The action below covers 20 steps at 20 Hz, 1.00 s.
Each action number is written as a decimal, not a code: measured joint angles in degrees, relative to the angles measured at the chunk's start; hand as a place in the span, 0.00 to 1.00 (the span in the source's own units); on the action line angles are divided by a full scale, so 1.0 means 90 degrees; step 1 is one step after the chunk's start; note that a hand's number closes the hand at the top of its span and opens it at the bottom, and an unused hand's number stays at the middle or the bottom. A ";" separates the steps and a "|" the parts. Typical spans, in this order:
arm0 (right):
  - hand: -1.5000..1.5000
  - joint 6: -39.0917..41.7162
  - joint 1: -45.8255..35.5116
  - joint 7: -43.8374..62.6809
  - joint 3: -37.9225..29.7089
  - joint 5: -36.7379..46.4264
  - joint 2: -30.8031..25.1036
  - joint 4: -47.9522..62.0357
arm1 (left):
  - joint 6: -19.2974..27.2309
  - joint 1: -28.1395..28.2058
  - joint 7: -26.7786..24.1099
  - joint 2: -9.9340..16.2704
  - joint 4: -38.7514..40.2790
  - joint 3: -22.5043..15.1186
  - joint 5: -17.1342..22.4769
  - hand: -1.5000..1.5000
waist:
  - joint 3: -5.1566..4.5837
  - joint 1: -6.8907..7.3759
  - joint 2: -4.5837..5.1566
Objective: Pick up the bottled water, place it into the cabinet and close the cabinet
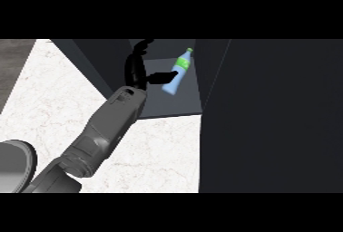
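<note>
The bottled water (pixel 179 69), pale blue with a green cap and label, stands slightly tilted on the shelf inside the dark open cabinet (pixel 175 104), cap up. My left hand (pixel 136 68) reaches into the cabinet just left of the bottle. Its fingers stretch up toward the back and are not curled round the bottle. The thumb (pixel 161 78) points right and meets the bottle's lower half. The grey forearm (pixel 110 127) runs in from the lower left. No right hand shows.
A tall dark panel (pixel 275 118) of the cabinet fills the right side of the view. The white marble counter (pixel 161 149) lies in front. A grey round object (pixel 15 164) sits at the lower left edge. Dark flooring (pixel 13 63) shows at the far left.
</note>
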 measured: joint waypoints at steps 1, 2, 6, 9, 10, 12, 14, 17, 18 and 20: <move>0.00 0.0017 0.0006 -0.0022 0.0005 -0.0003 0.0007 0.0001 | -0.0060 -0.0054 -0.0069 0.0010 0.0008 0.0030 0.0003 0.00 | -0.0001 -0.0008 0.0004; 0.00 0.0038 -0.0033 -0.0021 -0.0002 -0.0003 0.0004 0.0009 | -0.0109 -0.0088 -0.0161 -0.0028 -0.0042 0.0061 0.0022 0.00 | -0.0002 0.0000 0.0004; 0.00 0.0114 0.0008 -0.0054 -0.0008 -0.0009 -0.0023 0.0016 | -0.0450 -0.0073 -0.0850 -0.0065 -0.0558 0.0522 0.0400 1.00 | -0.0011 0.0043 -0.0002; 0.00 0.0146 0.0060 -0.0107 -0.0026 -0.0014 -0.0023 0.0012 | -0.1080 -0.0003 -0.1311 -0.0101 -0.0902 0.0835 0.0687 1.00 | -0.0013 0.0072 -0.0016; 0.00 0.0178 0.0092 -0.0138 -0.0059 -0.0019 -0.0043 0.0014 | -0.1334 0.0034 -0.1413 -0.0117 -0.0977 0.0892 0.0754 1.00 | -0.0011 0.0090 -0.0029; 0.00 0.0212 0.0089 -0.0115 -0.0105 -0.0028 -0.0075 -0.0003 | -0.1722 0.0084 -0.1565 -0.0121 -0.1075 0.0951 0.0900 1.00 | -0.0009 0.0102 -0.0040; 0.00 0.0210 0.0128 -0.0079 -0.0078 -0.0034 -0.0064 -0.0034 | -0.1972 0.0088 -0.1647 -0.0143 -0.1116 0.0986 0.0988 1.00 | -0.0007 0.0142 -0.0062; 0.00 0.0139 0.0019 0.0073 0.0136 -0.0002 0.0039 -0.0038 | -0.2152 0.0166 -0.1621 -0.0160 -0.1388 0.0825 0.1181 1.00 | -0.0003 0.0206 -0.0105; 0.00 0.0141 -0.0005 0.0110 0.0081 -0.0009 0.0018 -0.0056 | -0.2186 0.0233 -0.1646 -0.0163 -0.1453 0.0751 0.1262 1.00 | -0.0003 0.0206 -0.0108; 0.00 0.0112 -0.0036 0.0197 0.0184 0.0004 0.0035 -0.0077 | -0.2315 0.0414 -0.1653 -0.0169 -0.1683 0.0571 0.1407 1.00 | -0.0003 0.0237 -0.0127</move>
